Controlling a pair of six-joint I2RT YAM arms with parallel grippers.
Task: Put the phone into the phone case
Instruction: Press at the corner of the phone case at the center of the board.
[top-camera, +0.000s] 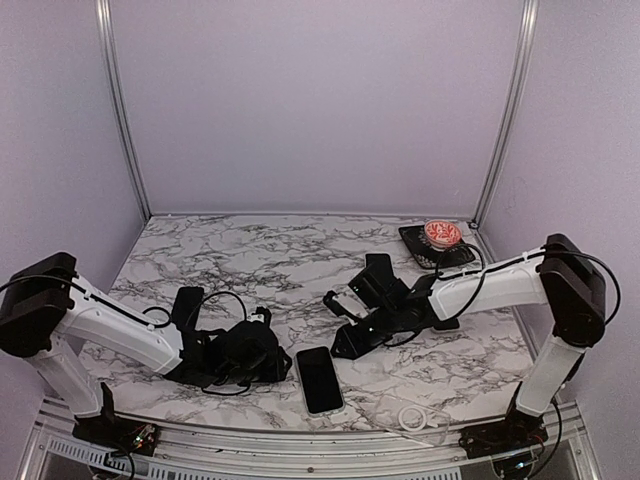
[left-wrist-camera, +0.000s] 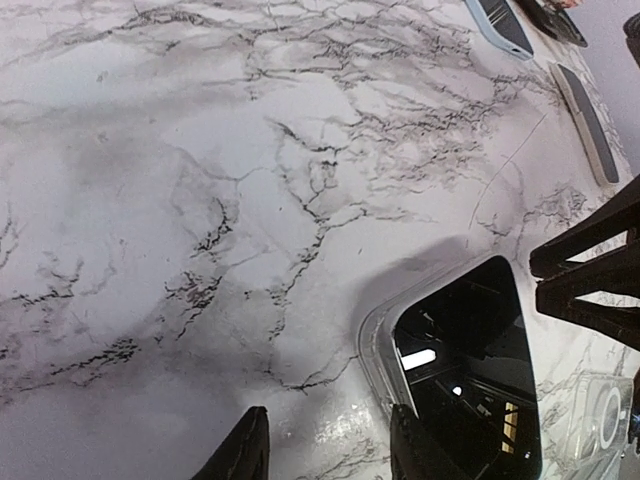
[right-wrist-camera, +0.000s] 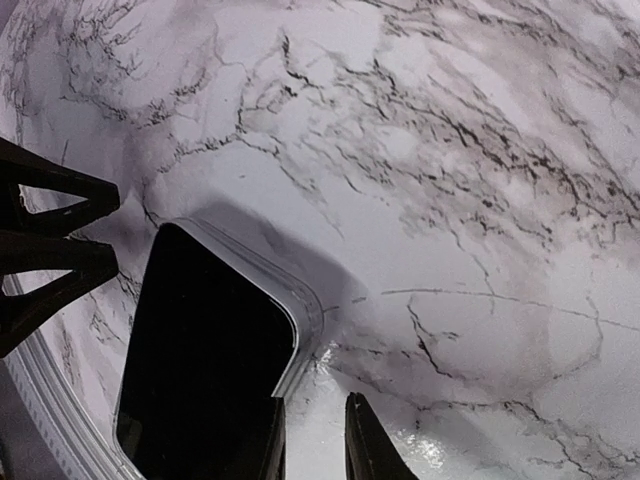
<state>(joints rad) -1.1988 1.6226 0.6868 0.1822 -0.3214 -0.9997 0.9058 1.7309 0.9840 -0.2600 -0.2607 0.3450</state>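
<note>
The phone (top-camera: 318, 380), black screen up with a pale rim, lies flat near the table's front edge. It also shows in the left wrist view (left-wrist-camera: 470, 380) and the right wrist view (right-wrist-camera: 210, 360). A clear phone case (top-camera: 412, 416) with a ring on it lies to the phone's right by the front edge, and shows in the left wrist view (left-wrist-camera: 600, 430). My left gripper (top-camera: 278, 362) (left-wrist-camera: 330, 455) is open at the phone's left edge, one finger over the rim. My right gripper (top-camera: 343, 345) (right-wrist-camera: 315, 445) stands narrowly open at the phone's far right corner, with only bare table between its fingers.
A second phone-like slab with a light rim (top-camera: 347, 300) (left-wrist-camera: 497, 25) lies behind the right gripper, and a dark flat slab (left-wrist-camera: 585, 120) lies near it. A black stand with a red and white round object (top-camera: 441, 235) sits at the back right corner.
</note>
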